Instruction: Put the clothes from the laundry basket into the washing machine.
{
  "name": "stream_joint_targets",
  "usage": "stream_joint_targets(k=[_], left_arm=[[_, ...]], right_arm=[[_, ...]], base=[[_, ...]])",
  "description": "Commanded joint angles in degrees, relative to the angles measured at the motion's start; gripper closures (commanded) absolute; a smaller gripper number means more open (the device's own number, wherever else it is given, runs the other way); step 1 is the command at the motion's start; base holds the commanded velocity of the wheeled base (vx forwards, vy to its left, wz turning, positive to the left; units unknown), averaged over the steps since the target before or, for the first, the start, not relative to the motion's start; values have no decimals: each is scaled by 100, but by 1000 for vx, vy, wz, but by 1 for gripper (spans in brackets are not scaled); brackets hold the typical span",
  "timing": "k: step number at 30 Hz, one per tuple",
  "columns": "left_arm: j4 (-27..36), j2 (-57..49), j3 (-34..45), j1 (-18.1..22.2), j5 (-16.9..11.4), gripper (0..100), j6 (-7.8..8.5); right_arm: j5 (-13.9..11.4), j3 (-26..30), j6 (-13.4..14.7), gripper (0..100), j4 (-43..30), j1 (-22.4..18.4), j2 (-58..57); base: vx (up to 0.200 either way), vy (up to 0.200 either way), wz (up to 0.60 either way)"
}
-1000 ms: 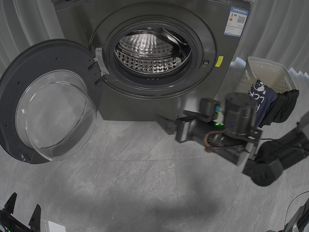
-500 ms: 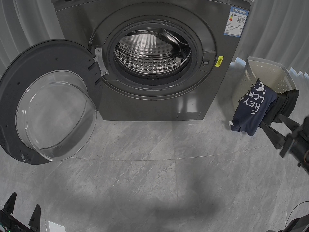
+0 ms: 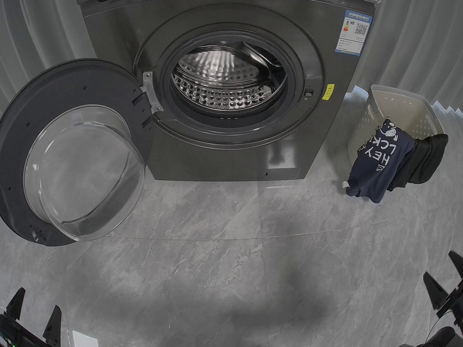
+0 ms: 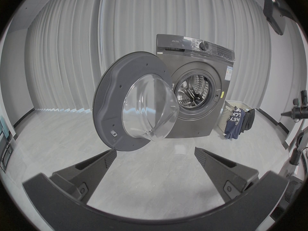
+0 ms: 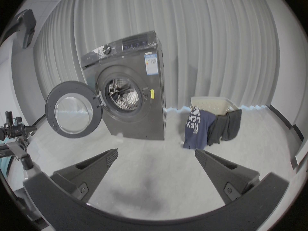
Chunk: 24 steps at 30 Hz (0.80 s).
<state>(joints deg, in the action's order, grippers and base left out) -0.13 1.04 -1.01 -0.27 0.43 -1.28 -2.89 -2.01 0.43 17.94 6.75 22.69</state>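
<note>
**A:** Where do the clothes sit right now?

**B:** Both hang over the near rim of the laundry basket. It stands on the floor to the right of the washing machine, by the curtain. The navy T-shirt drapes down the outside on the left, touching the black garment beside it. The drum looks bare.

**A:** And the arms?

**B:** The right end effector is at the near right, fingers spread, holding nothing, well apart from the basket. The left end effector is at the near left, likewise spread and empty.

**A:** What could go wrong from here?

**B:** I'd guess three things.
- The two garments touch, so a pinch on one may drag the other off the rim onto the floor.
- The basket looks light, so a sideways pull on cloth hanging over its edge could tip it.
- A shirt carried by a thin fold may trail, then snag on the opening or hang out rather than land in the drum.

The door is swung wide to the left, so it shouldn't block a carry from the right.

**A:** Count?

**B:** One machine, one door, one basket, two garments that I can see, two end effectors. Whether more cloth lies at the basket's bottom I cannot tell.
</note>
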Motion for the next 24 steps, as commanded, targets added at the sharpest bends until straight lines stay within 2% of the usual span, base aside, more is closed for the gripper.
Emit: stream_joint_targets(k=[1, 2, 3, 5, 7, 10, 12, 13, 16, 24], left_arm=[[5, -77, 101, 0, 1, 0, 5], [5, -77, 101, 0, 1, 0, 31], [5, -86, 101, 0, -60, 0, 128], [13, -86, 101, 0, -60, 0, 146], [5, -86, 101, 0, -69, 0, 119], [13, -86, 101, 0, -60, 0, 128], [13, -86, 101, 0, -51, 0, 146], [13, -86, 101, 0, -60, 0, 146], [13, -86, 101, 9, -60, 0, 154], [13, -77, 101, 0, -43, 0, 49]], right_arm=[[-98, 201, -69, 0, -1390, -649, -2216], [-89, 201, -122, 0, -1399, -649, -2269], [148, 201, -131, 0, -1592, -658, -2269], [588, 184, 54, 0, -1918, -649, -2269], [553, 175, 98, 0, -1847, -658, -2269], [482, 166, -131, 0, -1865, -658, -2269], [377, 166, -192, 0, -1874, -658, -2269], [219, 192, -245, 0, -1794, -667, -2269], [192, 192, -192, 0, -1803, -667, -2269], [201, 192, -148, 0, -1803, -649, -2269]], base=[[0, 0, 0], [0, 0, 0], [0, 0, 0], [0, 0, 0], [0, 0, 0], [0, 0, 0], [0, 0, 0], [0, 0, 0], [0, 0, 0], [0, -200, 0]])
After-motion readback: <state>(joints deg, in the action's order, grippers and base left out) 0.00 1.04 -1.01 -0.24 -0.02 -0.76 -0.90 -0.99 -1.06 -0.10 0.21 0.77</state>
